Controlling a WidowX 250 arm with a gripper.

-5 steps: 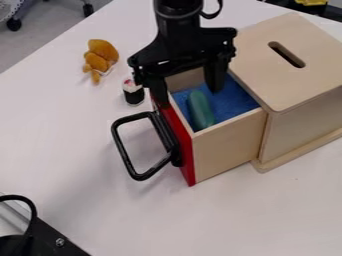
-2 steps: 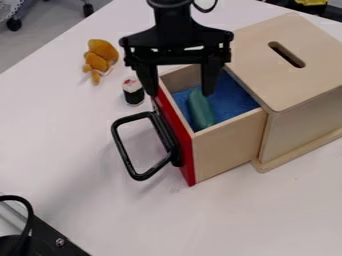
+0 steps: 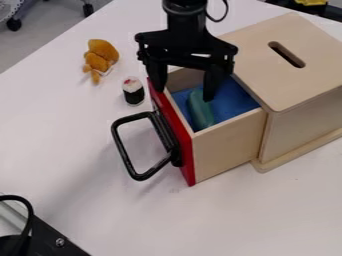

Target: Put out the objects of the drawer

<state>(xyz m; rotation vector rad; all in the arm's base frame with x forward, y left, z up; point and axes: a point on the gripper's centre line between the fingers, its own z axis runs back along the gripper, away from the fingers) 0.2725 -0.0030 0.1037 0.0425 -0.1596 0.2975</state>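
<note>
White table (image 3: 80, 165): spans most of the view; same lie of objects as in both earlier frames.

Wooden box (image 3: 300, 120): pale, slotted top, upper right of view. Its drawer (image 3: 227, 147) is pulled out toward the lower left, extension unchanged.

Gripper (image 3: 184, 95): hangs over the drawer from the top edge of the view, pointing down. Change: relative to the last frame it sits slightly further right, and its tilt differs. One second ago the side at view left was the lower one; now the side at view right is lower. State: fingers spread well apart, nothing held between them. One finger is by the upper end of the red drawer front (image 3: 184, 145); the other hangs over the drawer's inside, its tip overlapping the green object (image 3: 201, 112) in view. Contact with it: cannot tell.

Black handle (image 3: 125, 152): open loop on the drawer front, projecting toward the lower left.

Orange-brown plush toy (image 3: 100, 54): on the table, upper left, well apart from the drawer.

Green object: elongated, rounded, dark teal-green. Lies on the blue lining (image 3: 234, 102) inside the drawer, lengthwise beside the red front, position unchanged.

Toy sushi roll (image 3: 133, 92): upright on the table near the drawer front; black band, white top, red spot.
</note>
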